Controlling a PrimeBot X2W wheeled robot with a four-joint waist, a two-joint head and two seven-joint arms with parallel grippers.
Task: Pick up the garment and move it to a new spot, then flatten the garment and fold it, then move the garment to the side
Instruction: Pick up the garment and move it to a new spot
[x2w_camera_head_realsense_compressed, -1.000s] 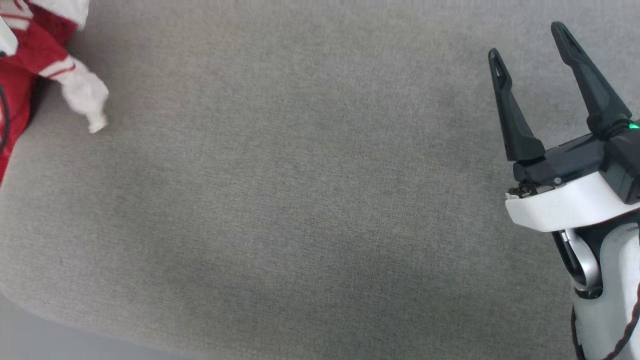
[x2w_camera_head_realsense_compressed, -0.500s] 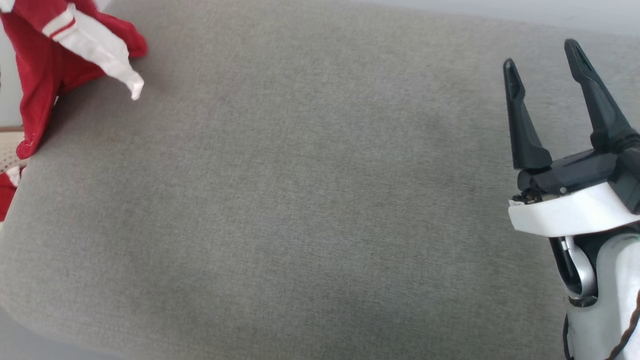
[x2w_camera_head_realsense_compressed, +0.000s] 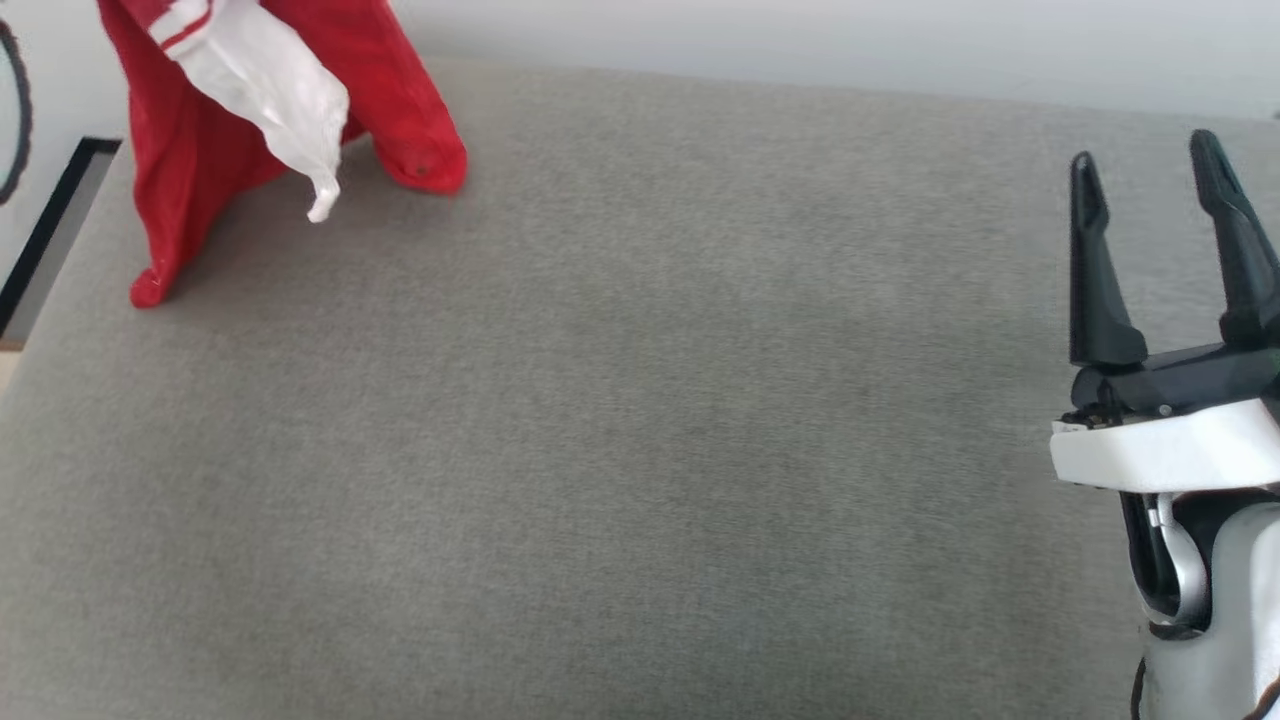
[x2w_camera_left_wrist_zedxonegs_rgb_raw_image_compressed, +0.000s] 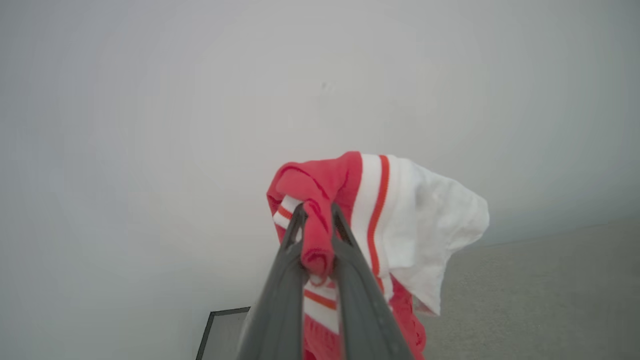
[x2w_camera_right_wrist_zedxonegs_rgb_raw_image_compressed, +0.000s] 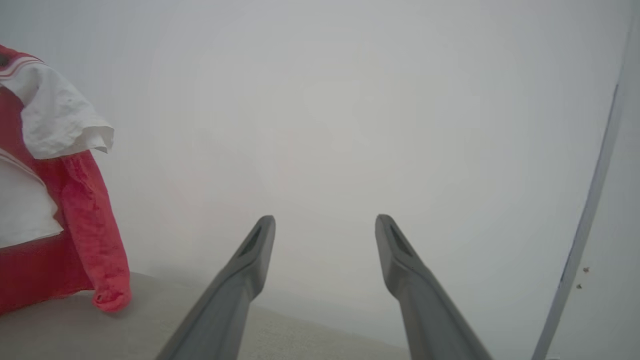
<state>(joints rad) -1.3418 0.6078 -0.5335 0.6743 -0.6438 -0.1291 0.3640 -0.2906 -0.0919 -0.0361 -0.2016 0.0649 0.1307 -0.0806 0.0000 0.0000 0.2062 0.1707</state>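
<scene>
One step, the carry, is in hand: the red-and-white jersey is clamped in the left gripper, hanging over the grey cushion's far-left corner. The right gripper is spread, empty. Lowering onto open cushion seems called for next.
</scene>
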